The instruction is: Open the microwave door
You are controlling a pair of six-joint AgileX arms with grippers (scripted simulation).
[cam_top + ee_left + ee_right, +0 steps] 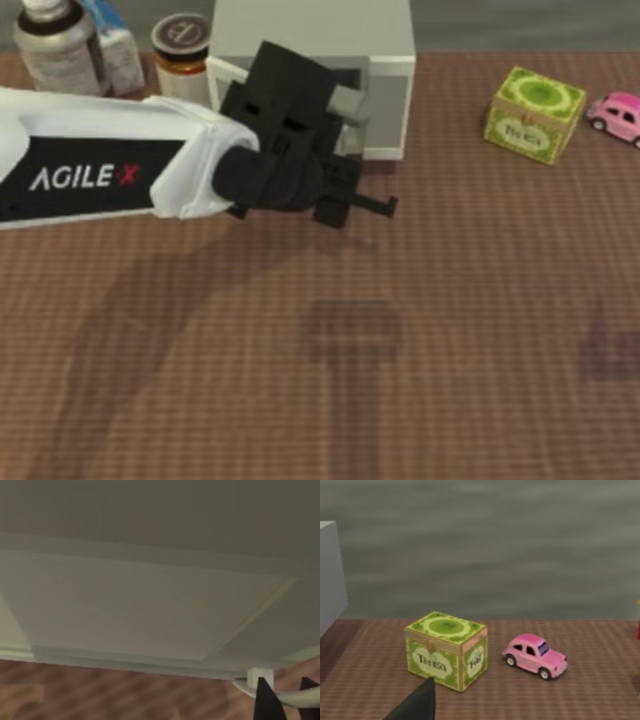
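Observation:
The light grey-white microwave stands at the back middle of the table. My left gripper is pressed up to its front, and the arm covers most of the microwave door. In the left wrist view the door panel fills the picture. Its white handle bar runs between my two dark fingertips, so the left gripper is shut on it. How far the door stands from the oven's front cannot be told. The right arm is out of the top view; one dark finger shows alone.
Two bottles and a brown-lidded jar stand left of the microwave. A green-yellow tea box and a pink toy car sit at the back right. Brown tabletop stretches in front.

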